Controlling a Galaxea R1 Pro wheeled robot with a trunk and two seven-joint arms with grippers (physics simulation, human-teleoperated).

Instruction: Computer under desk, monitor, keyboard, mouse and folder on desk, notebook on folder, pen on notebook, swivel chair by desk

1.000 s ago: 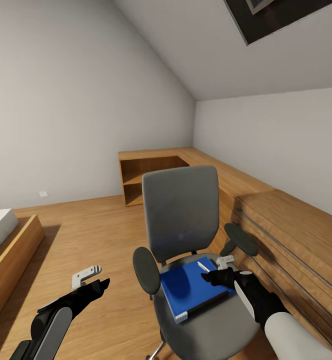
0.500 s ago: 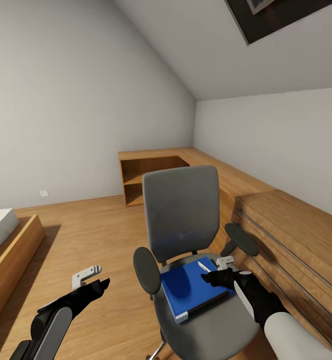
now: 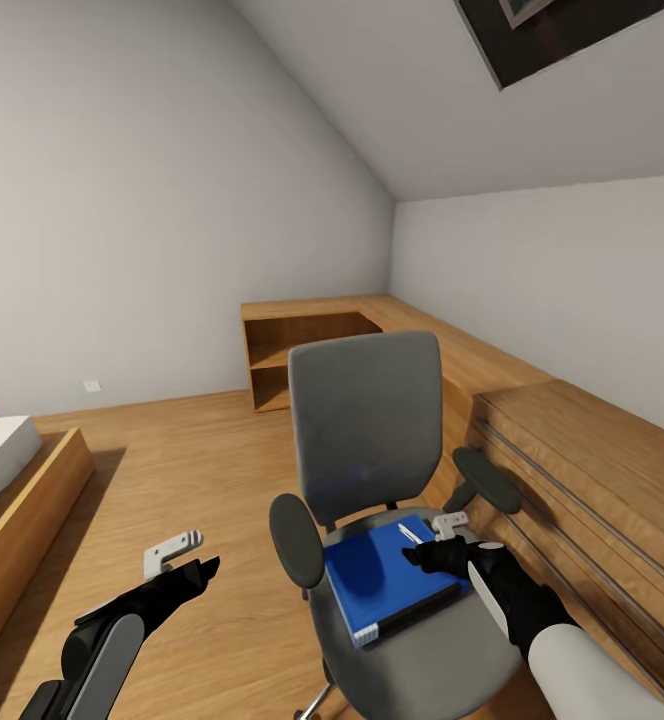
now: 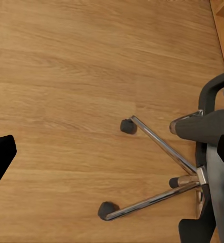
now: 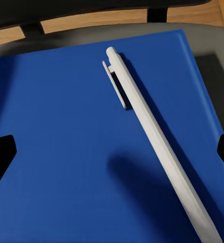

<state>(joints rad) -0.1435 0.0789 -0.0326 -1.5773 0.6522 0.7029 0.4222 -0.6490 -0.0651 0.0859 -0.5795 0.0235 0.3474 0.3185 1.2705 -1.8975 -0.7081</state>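
Note:
The grey swivel chair stands in front of me on the wooden floor. On its seat lies the blue folder, and the white pen rests on the folder's far right part. My right gripper hovers just above the folder next to the pen, open. In the right wrist view the pen runs diagonally across the folder between the spread fingertips. My left gripper hangs open over the floor beside the chair's chrome base. Desk, computer, monitor, keyboard, mouse and notebook are out of view.
A light wooden drawer chest stands close on the chair's right. A low wooden shelf unit runs along the far walls. A bed in a wooden frame is at the left. Open floor lies left of the chair.
The whole picture has slid a few pixels to the right, so the camera has turned slightly. Both grippers, the chair, the folder and the pen hold their places.

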